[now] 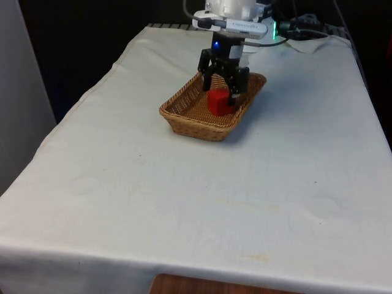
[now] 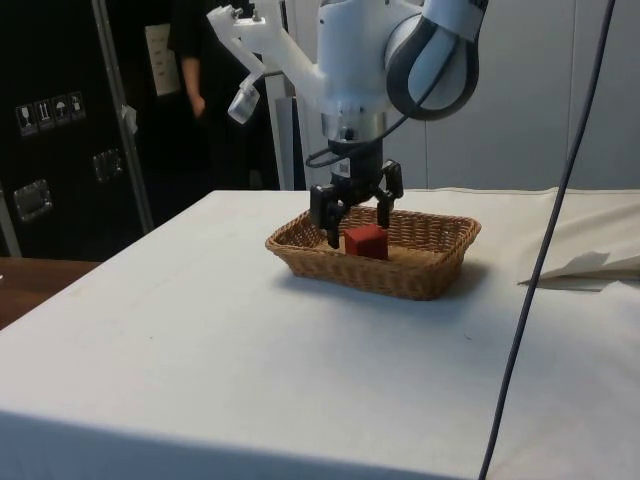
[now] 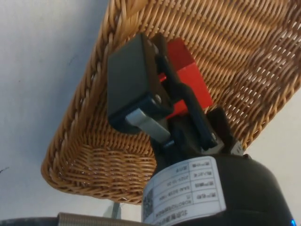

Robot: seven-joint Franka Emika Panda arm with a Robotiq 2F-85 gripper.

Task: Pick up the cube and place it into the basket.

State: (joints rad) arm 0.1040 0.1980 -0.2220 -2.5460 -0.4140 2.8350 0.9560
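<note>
The red cube rests on the floor of the wicker basket, near the middle of its length. My gripper hangs directly over it, open, with one black finger on each side of the cube's top. In the side view the cube sits low between the spread fingertips of the gripper, inside the basket. In the wrist view one finger partly covers the cube, over the woven basket wall.
The basket stands on the white cloth at the table's far middle. A dark cable hangs down at the side view's right, near a cloth fold. A person stands behind the table.
</note>
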